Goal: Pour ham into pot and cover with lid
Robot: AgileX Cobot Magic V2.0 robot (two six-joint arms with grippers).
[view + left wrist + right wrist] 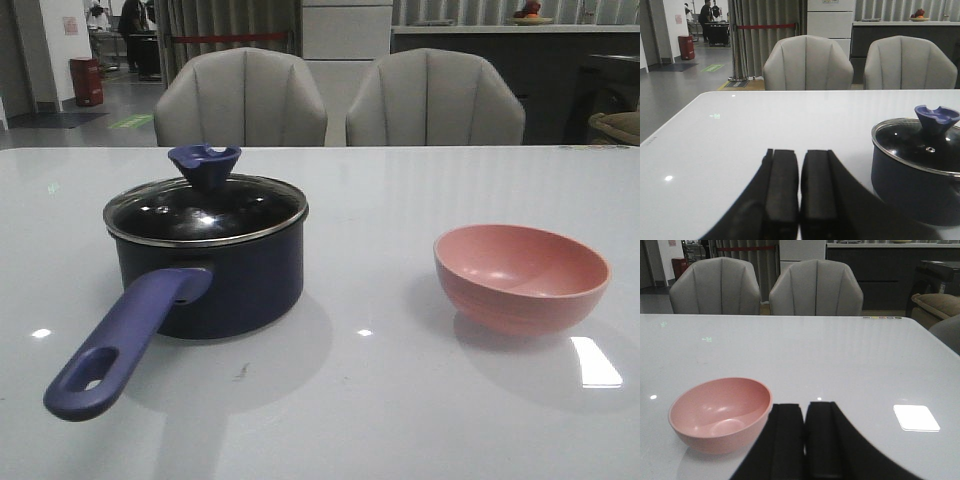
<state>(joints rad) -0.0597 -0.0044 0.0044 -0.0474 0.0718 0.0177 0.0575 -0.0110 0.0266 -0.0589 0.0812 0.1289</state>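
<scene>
A dark blue pot (215,280) sits on the left of a white table (380,400), its glass lid (205,210) in place. A pink bowl (520,277) stands empty well apart to the right. No ham shows. The left gripper (800,192) and right gripper (805,440) hang near the table, jaws pressed together.

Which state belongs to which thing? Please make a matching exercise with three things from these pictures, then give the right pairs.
Things:
1. lid
2. pink bowl
3. left gripper

States:
a. empty, standing on the table right of the pot
b. fingers shut together, holding nothing
c. resting on the pot, knob upward

Pairs: 1-c, 2-a, 3-b
</scene>
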